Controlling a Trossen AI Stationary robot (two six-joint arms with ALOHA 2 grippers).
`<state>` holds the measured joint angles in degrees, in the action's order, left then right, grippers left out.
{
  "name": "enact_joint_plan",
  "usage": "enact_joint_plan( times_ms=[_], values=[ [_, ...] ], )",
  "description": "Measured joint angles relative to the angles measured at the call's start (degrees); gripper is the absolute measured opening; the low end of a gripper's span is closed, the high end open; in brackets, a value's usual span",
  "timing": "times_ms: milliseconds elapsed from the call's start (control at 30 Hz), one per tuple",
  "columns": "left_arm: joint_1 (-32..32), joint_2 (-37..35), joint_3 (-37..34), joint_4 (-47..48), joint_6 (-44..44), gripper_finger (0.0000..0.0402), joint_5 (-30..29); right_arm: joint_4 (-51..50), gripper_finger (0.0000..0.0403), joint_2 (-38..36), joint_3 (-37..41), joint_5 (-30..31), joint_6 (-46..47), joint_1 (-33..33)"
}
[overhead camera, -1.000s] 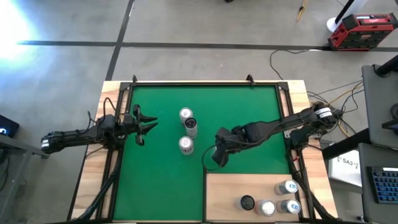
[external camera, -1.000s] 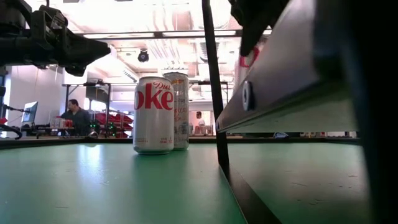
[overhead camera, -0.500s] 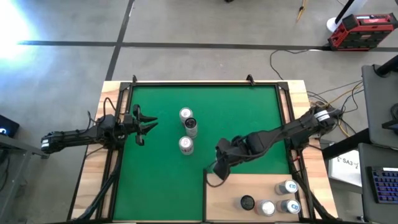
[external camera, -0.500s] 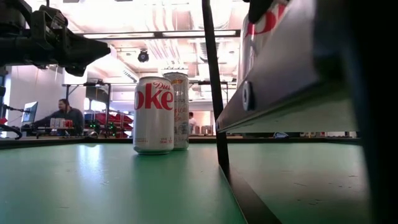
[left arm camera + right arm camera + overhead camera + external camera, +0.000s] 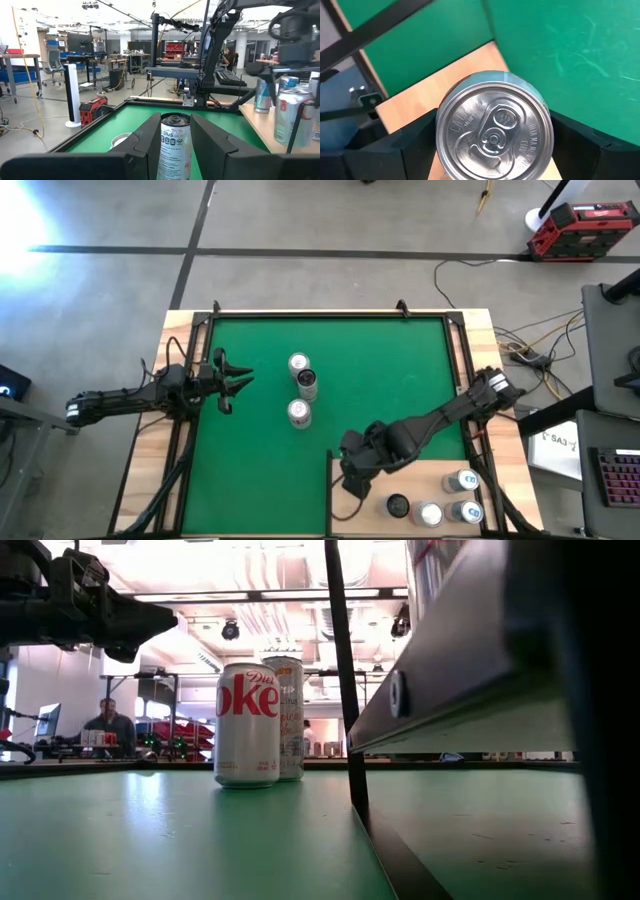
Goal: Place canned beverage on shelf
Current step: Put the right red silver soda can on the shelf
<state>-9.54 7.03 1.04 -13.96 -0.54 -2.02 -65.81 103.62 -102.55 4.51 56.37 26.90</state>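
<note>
My right gripper (image 5: 352, 477) is shut on a silver-topped can (image 5: 495, 125) and hangs over the far left corner of the pale plywood shelf (image 5: 400, 478). The shelf stands raised above the green mat (image 5: 380, 370). Three more cans (image 5: 298, 413) stand upright on their bases in a short row on the mat's middle; the low view shows a Diet Coke can (image 5: 247, 725) in front. My left gripper (image 5: 243, 381) waits open at the mat's left edge, pointing level at the row, with nothing between its fingers (image 5: 150, 135). My right gripper pinches the can's upper side wall (image 5: 439, 134), just under the top rim, between its two fingers (image 5: 405, 147). The fingers come steeply from above, slanting toward the near edge. The can is lifted clear, its top turned up toward the wrist.
Several cans (image 5: 462, 481) stand on the shelf's near right part, one with a dark top (image 5: 397, 505). Bare plywood lies at the shelf's left and far side. A black post (image 5: 345, 690) carries the shelf's edge. Black rails and wooden borders (image 5: 180, 470) frame the mat.
My right gripper has carried the can toward the table's near edge and a little up, from over the green mat to over the shelf's far left corner, rolling slightly. The can stays in the hold, clear of everything.
</note>
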Motion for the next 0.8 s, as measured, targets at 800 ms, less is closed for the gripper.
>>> enact_joint_plan(
  times_ms=[800],
  values=[
    [0.0,0.0,0.0,0.0,0.0,0.0088,0.0,-1.4,0.0305,10.6,-13.7,4.1,4.2,8.3]
  ],
)
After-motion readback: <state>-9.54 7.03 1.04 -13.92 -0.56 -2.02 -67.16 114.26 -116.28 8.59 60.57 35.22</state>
